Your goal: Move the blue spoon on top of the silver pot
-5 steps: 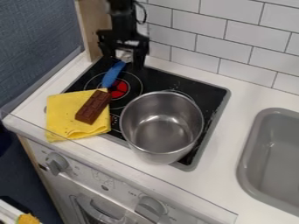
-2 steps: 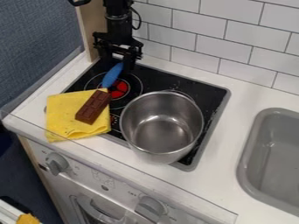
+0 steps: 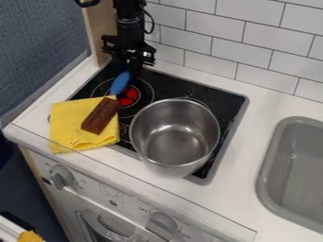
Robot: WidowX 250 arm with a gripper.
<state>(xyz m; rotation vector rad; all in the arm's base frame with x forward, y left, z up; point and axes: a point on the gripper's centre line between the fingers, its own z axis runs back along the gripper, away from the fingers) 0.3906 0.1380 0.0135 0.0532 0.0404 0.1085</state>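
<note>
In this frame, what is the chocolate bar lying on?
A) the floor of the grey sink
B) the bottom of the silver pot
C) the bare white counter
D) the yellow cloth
D: the brown chocolate bar lies on the yellow cloth, left of the silver pot.

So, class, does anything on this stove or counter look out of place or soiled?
The chocolate bar lies on a yellow cloth overlapping the stovetop, an odd spot for food; the cloth also shows small dark specks.

Scene brightly and fairly evenly lit. Soft glare noted inside the silver pot, nearer the camera than the fingers.
</note>
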